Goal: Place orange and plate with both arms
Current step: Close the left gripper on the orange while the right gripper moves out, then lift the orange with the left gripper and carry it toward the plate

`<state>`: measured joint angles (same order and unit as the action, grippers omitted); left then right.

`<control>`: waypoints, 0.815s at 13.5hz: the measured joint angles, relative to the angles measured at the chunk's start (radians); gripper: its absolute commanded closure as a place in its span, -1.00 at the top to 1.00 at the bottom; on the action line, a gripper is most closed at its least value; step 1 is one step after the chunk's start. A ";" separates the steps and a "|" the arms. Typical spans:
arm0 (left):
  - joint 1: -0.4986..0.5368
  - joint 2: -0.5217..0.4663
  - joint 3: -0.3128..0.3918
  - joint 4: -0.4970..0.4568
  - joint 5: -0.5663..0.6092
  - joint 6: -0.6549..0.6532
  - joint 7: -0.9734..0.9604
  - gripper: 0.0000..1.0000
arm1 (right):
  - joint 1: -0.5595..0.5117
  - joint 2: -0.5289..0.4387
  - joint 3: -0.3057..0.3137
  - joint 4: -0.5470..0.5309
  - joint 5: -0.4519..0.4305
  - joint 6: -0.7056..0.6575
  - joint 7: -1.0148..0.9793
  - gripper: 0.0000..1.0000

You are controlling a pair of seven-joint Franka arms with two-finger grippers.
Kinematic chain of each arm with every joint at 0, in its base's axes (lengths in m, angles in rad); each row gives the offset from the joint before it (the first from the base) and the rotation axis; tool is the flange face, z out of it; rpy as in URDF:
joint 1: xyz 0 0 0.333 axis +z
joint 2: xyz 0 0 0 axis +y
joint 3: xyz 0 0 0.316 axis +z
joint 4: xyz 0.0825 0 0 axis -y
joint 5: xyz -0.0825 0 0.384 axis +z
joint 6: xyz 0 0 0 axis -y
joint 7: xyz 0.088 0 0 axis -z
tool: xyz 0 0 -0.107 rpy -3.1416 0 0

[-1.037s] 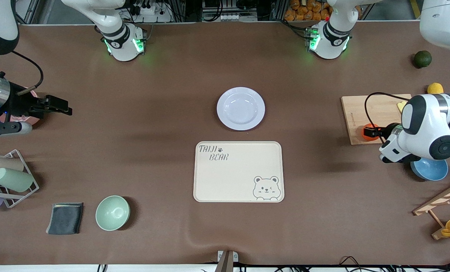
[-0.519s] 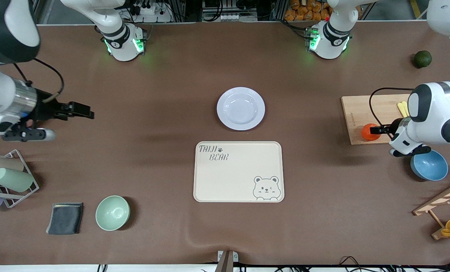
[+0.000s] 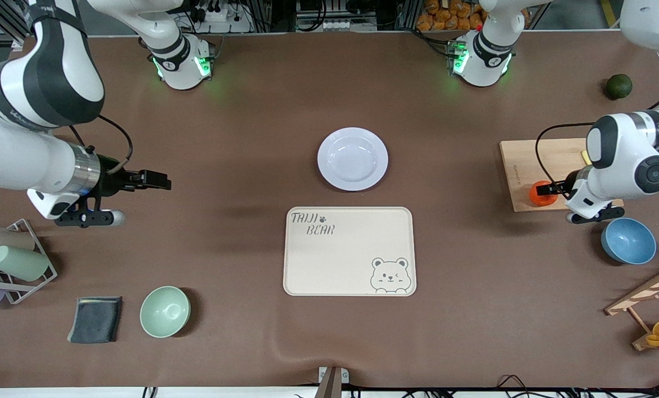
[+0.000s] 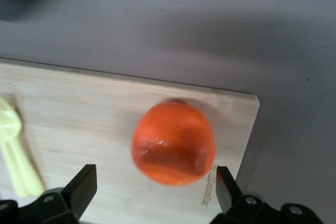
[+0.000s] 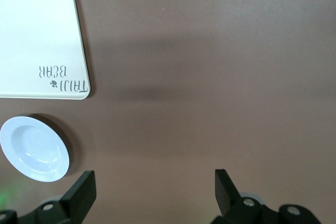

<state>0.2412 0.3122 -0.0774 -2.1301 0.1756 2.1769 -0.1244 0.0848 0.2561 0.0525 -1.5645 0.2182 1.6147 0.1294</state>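
Left tool (image 4: 152, 190), spread wide, has dropped toward the orange (image 3: 540, 193) on the cutting board (image 3: 520, 166); right tool (image 3: 158, 180), also spread, has advanced over bare counter (image 3: 241, 110) toward the untouched central plate (image 3: 352, 159); only the left grasp looks imminent.

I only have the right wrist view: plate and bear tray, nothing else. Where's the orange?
Observer: The orange sits on the wooden cutting board, toward the left arm's end of the table.
Operator: Has the left hand got it?
Observer: No. The left hand is open, its fingers still above the orange, not touching.
Operator: And where's my right hand?
Observer: The right hand is open over bare table toward the right arm's end, well short of the plate.
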 measured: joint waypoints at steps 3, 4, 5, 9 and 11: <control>-0.001 0.019 -0.002 -0.028 0.000 0.043 -0.019 1.00 | 0.004 0.006 0.001 -0.021 0.003 0.023 0.000 1.00; 0.000 0.023 -0.002 -0.028 0.000 0.044 -0.019 1.00 | 0.007 0.006 0.001 -0.026 0.003 0.027 0.000 1.00; 0.000 0.027 -0.002 -0.029 0.000 0.044 -0.019 1.00 | 0.010 0.006 0.001 -0.031 0.003 0.031 0.000 1.00; 0.000 0.048 -0.002 -0.029 0.000 0.050 -0.019 1.00 | 0.012 0.006 -0.002 -0.091 0.059 0.075 0.002 1.00; 0.000 0.059 -0.002 -0.028 0.000 0.055 -0.019 1.00 | 0.012 0.006 -0.005 -0.132 0.103 0.112 0.002 1.00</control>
<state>0.2409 0.3709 -0.0790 -2.1584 0.1756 2.2320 -0.1438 0.0966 0.2619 0.0476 -1.6964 0.3209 1.7264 0.1311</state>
